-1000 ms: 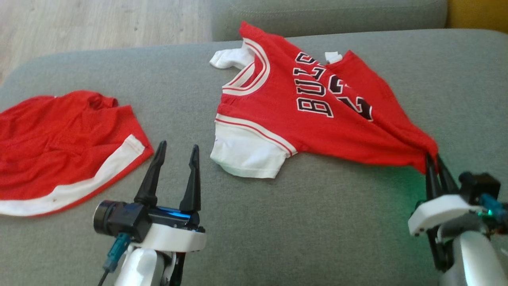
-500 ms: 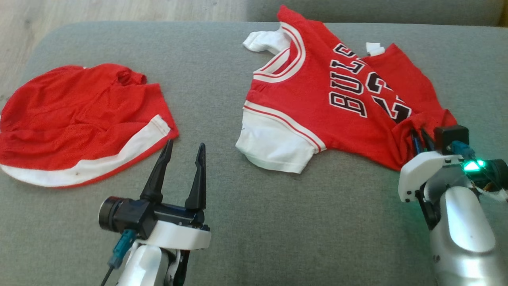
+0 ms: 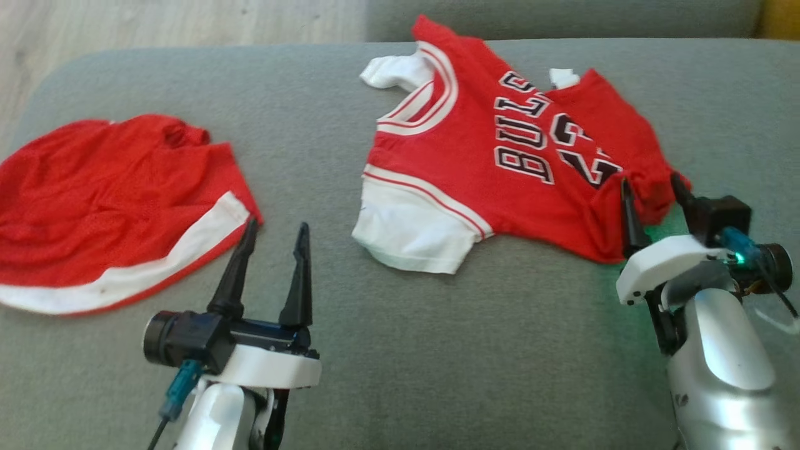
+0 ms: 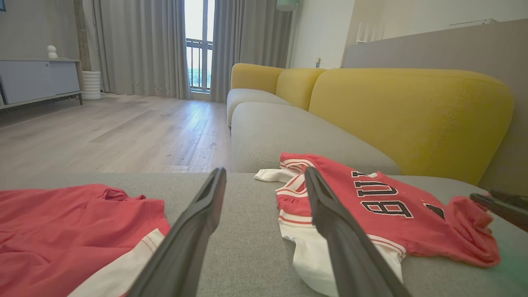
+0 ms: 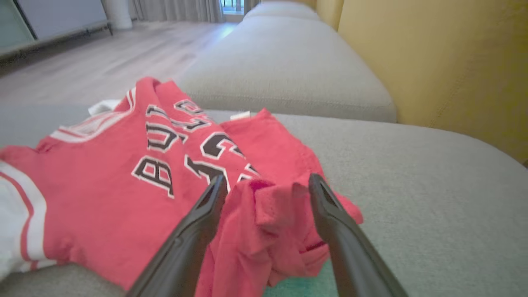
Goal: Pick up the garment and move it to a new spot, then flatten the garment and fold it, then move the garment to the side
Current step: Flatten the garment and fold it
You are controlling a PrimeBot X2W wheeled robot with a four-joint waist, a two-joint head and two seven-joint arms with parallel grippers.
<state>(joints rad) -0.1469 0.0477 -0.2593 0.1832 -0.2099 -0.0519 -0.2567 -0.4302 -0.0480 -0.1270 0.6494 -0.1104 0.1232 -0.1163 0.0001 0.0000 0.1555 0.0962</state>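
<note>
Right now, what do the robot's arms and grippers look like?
The left gripper: two long tapering black fingers on a black body, with a cylindrical black camera, a teal connector and dark cable, a white mount and a silvery forearm. The right gripper: the same build, with a green light glowing beside its teal connector.

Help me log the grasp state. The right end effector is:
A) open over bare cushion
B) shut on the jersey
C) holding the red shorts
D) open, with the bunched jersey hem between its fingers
D: the right end effector has its fingers spread apart, and the crumpled hem of the jersey lies between them.
</note>
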